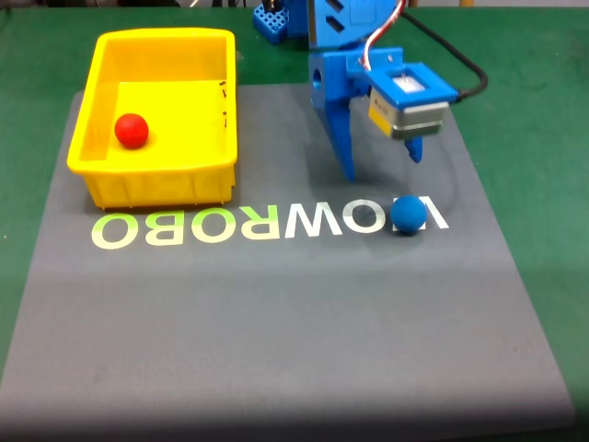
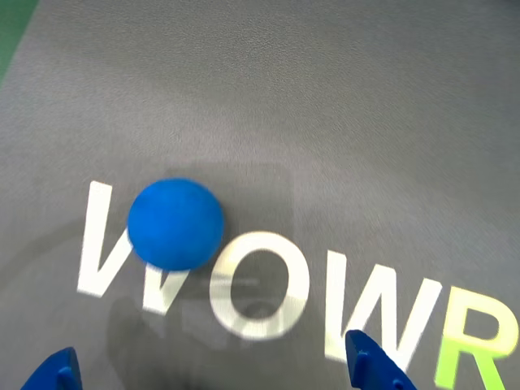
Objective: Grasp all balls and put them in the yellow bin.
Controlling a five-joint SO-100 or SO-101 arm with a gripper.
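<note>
Fixed view: red ball (image 1: pixel 132 130) lies inside the yellow bin (image 1: pixel 101 175) at left; blue ball (image 1: pixel 408 214) sits on the grey mat (image 1: pixel 276 313), over the lettering; gripper (image 1: pixel 380 162) hangs just above it, jaws spread, holding nothing; wrist view: blue ball (image 2: pixel 175 224) rests on the white W, both fingertips (image 2: pixel 378 370) apart at the bottom edge.

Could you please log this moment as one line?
end effector: open, empty, above mat | small blue ball: on grey mat | small red ball: inside yellow plastic bin

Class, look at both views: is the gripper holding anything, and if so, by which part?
Nothing is held. The gripper is open above the mat, the blue ball lies free on the lettering, and the red ball sits in the bin.
</note>
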